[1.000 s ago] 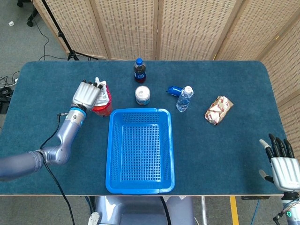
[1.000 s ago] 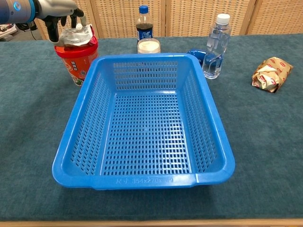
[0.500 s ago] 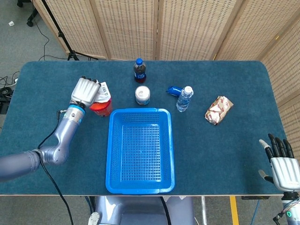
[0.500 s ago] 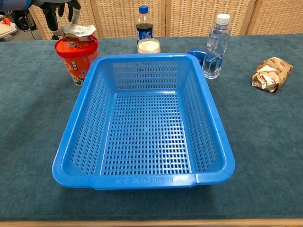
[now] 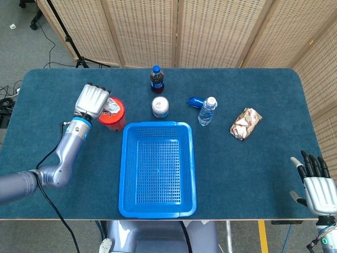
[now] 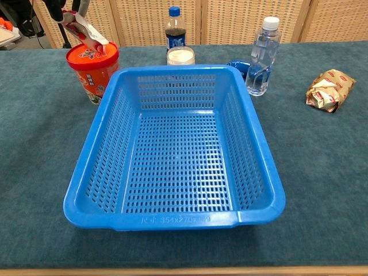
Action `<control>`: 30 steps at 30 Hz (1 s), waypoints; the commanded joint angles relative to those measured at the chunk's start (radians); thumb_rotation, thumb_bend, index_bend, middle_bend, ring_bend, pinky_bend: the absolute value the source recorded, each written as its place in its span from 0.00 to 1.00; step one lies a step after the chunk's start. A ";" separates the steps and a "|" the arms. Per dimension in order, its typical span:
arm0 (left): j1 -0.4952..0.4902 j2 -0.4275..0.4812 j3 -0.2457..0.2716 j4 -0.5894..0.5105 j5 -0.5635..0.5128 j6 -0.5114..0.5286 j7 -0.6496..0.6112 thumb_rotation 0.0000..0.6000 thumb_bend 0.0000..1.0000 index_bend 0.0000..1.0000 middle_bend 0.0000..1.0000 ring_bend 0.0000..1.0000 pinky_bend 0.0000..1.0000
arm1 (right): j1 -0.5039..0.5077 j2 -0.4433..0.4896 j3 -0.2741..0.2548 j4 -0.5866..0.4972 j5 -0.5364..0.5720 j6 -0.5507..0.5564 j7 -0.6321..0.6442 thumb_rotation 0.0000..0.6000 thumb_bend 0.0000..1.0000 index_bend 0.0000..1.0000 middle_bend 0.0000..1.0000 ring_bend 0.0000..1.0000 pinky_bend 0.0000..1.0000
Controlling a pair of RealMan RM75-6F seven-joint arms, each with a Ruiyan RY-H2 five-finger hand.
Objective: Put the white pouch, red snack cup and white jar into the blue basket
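- Left hand (image 5: pixel 91 100): positioned at the far left of the table, back of the hand facing up. Its fingers pinch the white pouch (image 6: pixel 86 33); in the chest view only the dark fingertips (image 6: pixel 68 12) show at the top edge.
- White pouch: held tilted above the red snack cup (image 6: pixel 92 70), its lower end at the cup's lid. Whether pouch and lid touch cannot be determined.
- Red snack cup: upright on the blue table (image 5: pixel 253 168), just beside the far-left corner of the blue basket (image 5: pixel 158 168).
- Blue basket: on the table at centre, near edge close to the table's front edge. Its perforated floor holds nothing.
- White jar (image 5: pixel 160 107): upright just beyond the basket's far rim.
- Dark soda bottle (image 5: pixel 156 79): upright with a blue cap, farther back than the jar.
- Clear water bottle (image 5: pixel 207 111): upright to the right of the jar, off the basket's far-right corner. A small blue object (image 5: pixel 196 101) lies just beside it on its left.
- Crumpled snack wrapper (image 5: pixel 246 123): lying on the table, well apart to the right of the water bottle.
- Right hand (image 5: pixel 318 188): at the near right corner, above the table, fingers extended and slightly apart, holding nothing.
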 commanded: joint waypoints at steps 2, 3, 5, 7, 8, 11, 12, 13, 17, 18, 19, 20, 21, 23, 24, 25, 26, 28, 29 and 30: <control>0.005 0.006 -0.005 -0.006 0.010 0.013 0.001 1.00 0.47 0.83 0.48 0.46 0.39 | 0.000 -0.001 0.000 0.000 -0.001 0.000 -0.001 1.00 0.16 0.14 0.00 0.00 0.00; 0.007 0.008 -0.006 -0.007 0.012 0.015 0.000 1.00 0.47 0.84 0.49 0.47 0.40 | 0.000 -0.001 -0.001 0.000 -0.001 0.000 -0.001 1.00 0.16 0.14 0.00 0.00 0.00; 0.010 0.013 -0.009 -0.013 0.021 0.023 0.002 1.00 0.47 0.84 0.50 0.47 0.40 | 0.000 0.000 0.000 0.000 -0.001 0.000 0.000 1.00 0.16 0.14 0.00 0.00 0.00; 0.012 0.017 -0.012 -0.016 0.024 0.026 0.002 1.00 0.47 0.84 0.51 0.48 0.41 | 0.000 0.000 0.000 0.000 -0.001 0.000 0.001 1.00 0.16 0.14 0.00 0.00 0.00; 0.013 0.019 -0.015 -0.019 0.026 0.028 0.003 1.00 0.47 0.84 0.51 0.49 0.41 | 0.000 0.000 0.000 0.000 0.000 0.000 0.001 1.00 0.16 0.14 0.00 0.00 0.00; 0.015 0.024 -0.020 -0.027 0.031 0.031 0.004 1.00 0.47 0.84 0.52 0.49 0.41 | 0.001 0.000 -0.001 0.000 0.000 -0.002 0.003 1.00 0.16 0.14 0.00 0.00 0.00; 0.015 0.026 -0.023 -0.029 0.032 0.032 0.004 1.00 0.47 0.85 0.52 0.49 0.41 | 0.001 0.000 -0.001 0.000 0.000 -0.001 0.003 1.00 0.16 0.14 0.00 0.00 0.00; 0.015 0.029 -0.026 -0.033 0.035 0.034 0.005 1.00 0.47 0.85 0.52 0.49 0.41 | 0.001 0.000 -0.001 0.000 0.000 -0.002 0.003 1.00 0.16 0.14 0.00 0.00 0.00; 0.014 0.040 -0.034 -0.050 0.042 0.040 0.009 1.00 0.47 0.85 0.52 0.49 0.41 | 0.001 0.001 0.000 -0.001 0.000 -0.002 0.004 1.00 0.16 0.14 0.00 0.00 0.00; 0.014 0.044 -0.037 -0.054 0.043 0.041 0.009 1.00 0.47 0.85 0.52 0.49 0.41 | 0.001 0.001 0.000 -0.001 0.000 -0.002 0.005 1.00 0.16 0.14 0.00 0.00 0.00; 0.014 0.047 -0.038 -0.058 0.044 0.043 0.010 1.00 0.47 0.85 0.52 0.49 0.41 | 0.001 0.001 0.000 -0.001 0.000 -0.002 0.005 1.00 0.16 0.14 0.00 0.00 0.00; 0.015 0.050 -0.040 -0.062 0.046 0.045 0.011 1.00 0.47 0.85 0.52 0.49 0.41 | 0.001 0.001 -0.001 0.000 0.000 -0.002 0.005 1.00 0.16 0.14 0.00 0.00 0.00; 0.015 0.054 -0.042 -0.068 0.047 0.047 0.012 1.00 0.47 0.85 0.52 0.49 0.41 | 0.001 0.001 -0.001 0.000 0.000 -0.002 0.006 1.00 0.16 0.14 0.00 0.00 0.00; 0.015 0.059 -0.046 -0.076 0.046 0.050 0.014 1.00 0.47 0.85 0.52 0.49 0.41 | 0.000 0.001 0.000 -0.001 0.001 -0.002 0.007 1.00 0.16 0.14 0.00 0.00 0.00; 0.015 0.062 -0.048 -0.080 0.047 0.052 0.014 1.00 0.47 0.85 0.52 0.50 0.41 | 0.000 0.002 0.000 -0.001 0.000 -0.002 0.007 1.00 0.16 0.14 0.00 0.00 0.00; 0.015 0.068 -0.053 -0.089 0.049 0.056 0.015 1.00 0.47 0.85 0.52 0.50 0.41 | 0.000 0.002 -0.001 -0.001 0.000 -0.002 0.008 1.00 0.16 0.14 0.00 0.00 0.00; 0.014 0.073 -0.056 -0.099 0.051 0.059 0.017 1.00 0.47 0.85 0.52 0.50 0.41 | 0.000 0.002 -0.001 -0.001 0.000 -0.002 0.008 1.00 0.16 0.14 0.00 0.00 0.00; 0.012 0.083 -0.061 -0.116 0.052 0.064 0.022 1.00 0.47 0.85 0.52 0.50 0.41 | 0.001 0.002 -0.001 -0.001 0.000 -0.003 0.009 1.00 0.16 0.14 0.00 0.00 0.00; 0.010 0.088 -0.063 -0.127 0.053 0.066 0.025 1.00 0.47 0.85 0.52 0.50 0.41 | 0.001 0.002 -0.001 -0.001 0.000 -0.002 0.010 1.00 0.16 0.14 0.00 0.00 0.00; 0.008 0.093 -0.067 -0.138 0.058 0.069 0.028 1.00 0.47 0.85 0.52 0.50 0.41 | 0.001 0.002 -0.001 -0.001 0.000 -0.002 0.010 1.00 0.16 0.14 0.00 0.00 0.00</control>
